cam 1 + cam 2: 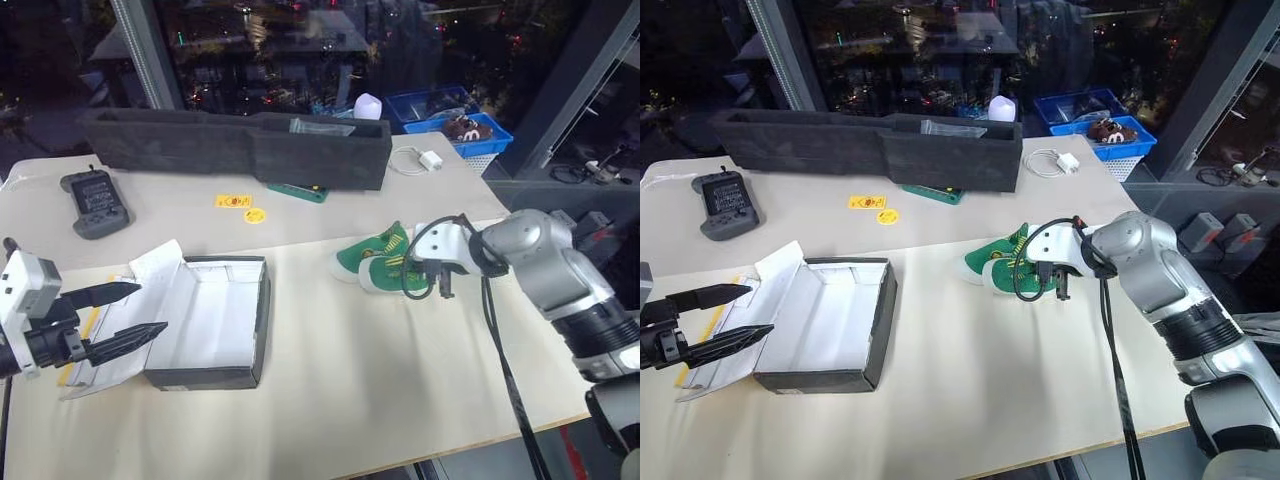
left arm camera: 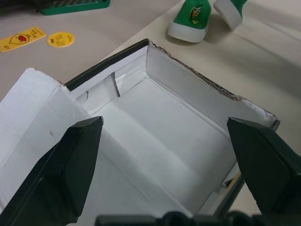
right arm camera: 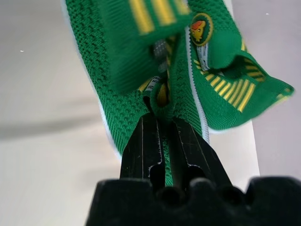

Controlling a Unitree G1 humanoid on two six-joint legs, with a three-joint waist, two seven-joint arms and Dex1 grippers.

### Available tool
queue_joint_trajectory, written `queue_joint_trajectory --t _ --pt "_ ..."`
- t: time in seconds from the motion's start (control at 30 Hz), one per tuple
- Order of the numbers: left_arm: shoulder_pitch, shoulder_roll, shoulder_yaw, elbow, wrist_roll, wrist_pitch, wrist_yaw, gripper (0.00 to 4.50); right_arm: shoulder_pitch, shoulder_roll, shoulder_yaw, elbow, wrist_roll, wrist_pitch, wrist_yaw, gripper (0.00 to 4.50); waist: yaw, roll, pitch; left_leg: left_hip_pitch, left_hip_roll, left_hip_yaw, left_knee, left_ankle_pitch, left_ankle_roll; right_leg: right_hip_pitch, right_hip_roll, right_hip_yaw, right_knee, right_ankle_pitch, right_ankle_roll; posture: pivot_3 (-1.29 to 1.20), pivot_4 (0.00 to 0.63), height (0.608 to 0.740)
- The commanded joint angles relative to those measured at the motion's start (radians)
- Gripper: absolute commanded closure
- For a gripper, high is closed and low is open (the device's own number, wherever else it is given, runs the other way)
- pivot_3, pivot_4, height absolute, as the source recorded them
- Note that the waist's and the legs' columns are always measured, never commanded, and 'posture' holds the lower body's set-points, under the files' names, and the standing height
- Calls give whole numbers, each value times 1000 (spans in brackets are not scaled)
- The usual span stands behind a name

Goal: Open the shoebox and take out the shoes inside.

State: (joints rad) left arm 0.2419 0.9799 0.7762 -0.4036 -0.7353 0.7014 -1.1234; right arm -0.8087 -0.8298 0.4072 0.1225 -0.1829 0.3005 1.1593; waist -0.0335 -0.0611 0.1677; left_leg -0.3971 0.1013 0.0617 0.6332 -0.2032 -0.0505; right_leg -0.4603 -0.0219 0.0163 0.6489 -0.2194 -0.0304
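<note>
The shoebox (image 1: pixel 262 318) stands open on the table's left, its white inside empty and its lid (image 1: pixel 150 268) folded back to the left. My left gripper (image 1: pixel 148 310) is open, its fingers over the lid and pointing into the box. The two shoes are small, green knit with yellow stripes and white soles, and sit together right of the box. One shoe (image 1: pixel 362 252) rests on the table. My right gripper (image 3: pixel 162 120) is shut on the other shoe (image 1: pixel 385 275), pinching its green fabric. I cannot tell whether that shoe touches the table.
A long black foam tray (image 1: pixel 240 145) spans the back of the table. A grey handheld device (image 1: pixel 95 203) lies at the back left, with yellow stickers (image 1: pixel 235 201) nearby, and a white charger (image 1: pixel 430 160) lies at the back right. Blue baskets (image 1: pixel 455 120) stand beyond the far right corner.
</note>
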Motion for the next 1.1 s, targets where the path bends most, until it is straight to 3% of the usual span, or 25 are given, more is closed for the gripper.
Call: queue_joint_trajectory --t 0.03,0.07,0.13,0.17,0.37,0.5,0.73,0.87,0.97,1.1 --pt "1 14 28 -29 -13 5 4 0 -14 5 -7 40 -33 -33 -10 4456 5 0 0 0 0 0 0 0 0 0 0 0 0 0 0 0 150 738" --pt "1 13 29 -30 -14 5 5 0 -17 9 -9 47 -35 -39 -13 4456 7 0 0 0 0 0 0 0 0 0 0 0 0 0 0 0 150 738" --pt "4 12 31 -32 -15 7 7 0 -27 16 -16 59 -45 -57 -33 3653 12 0 0 -1 0 0 1 0 0 0 0 0 0 0 1 0 150 738" --pt "5 12 31 -32 -15 7 7 0 -28 20 -27 51 -32 -48 -26 3513 13 0 0 -1 0 0 1 0 0 0 0 0 0 0 1 0 150 738" --pt "-1 13 20 -22 -13 -1 7 0 -21 24 -84 -26 17 -34 -13 1576 16 0 0 0 0 0 1 0 0 0 0 0 0 1 1 0 150 738" --pt "-5 13 16 -9 -6 -10 5 0 -8 -1 -167 -110 98 32 19 1576 16 0 0 -1 0 0 0 0 0 0 0 0 0 1 1 0 150 738" --pt "-56 -33 0 52 28 -52 84 0 52 -68 -425 -259 339 262 41 1576 22 1 1 -1 0 0 0 0 0 0 0 0 0 1 1 0 150 738" --pt "-138 -117 6 158 91 -100 253 0 99 -63 -553 -158 304 321 -156 1576 21 1 1 1 -1 0 1 0 0 2 -1 0 0 1 1 0 150 738" --pt "-233 -182 -24 313 240 -169 492 0 164 -32 -614 -51 226 350 -387 1576 21 1 0 2 -2 0 4 0 0 4 -1 1 0 2 3 0 150 738" --pt "-318 -265 -18 426 315 -244 675 0 288 29 -673 -55 199 302 -553 1576 21 0 -1 1 -2 0 5 0 0 4 -1 2 0 4 5 0 150 738"
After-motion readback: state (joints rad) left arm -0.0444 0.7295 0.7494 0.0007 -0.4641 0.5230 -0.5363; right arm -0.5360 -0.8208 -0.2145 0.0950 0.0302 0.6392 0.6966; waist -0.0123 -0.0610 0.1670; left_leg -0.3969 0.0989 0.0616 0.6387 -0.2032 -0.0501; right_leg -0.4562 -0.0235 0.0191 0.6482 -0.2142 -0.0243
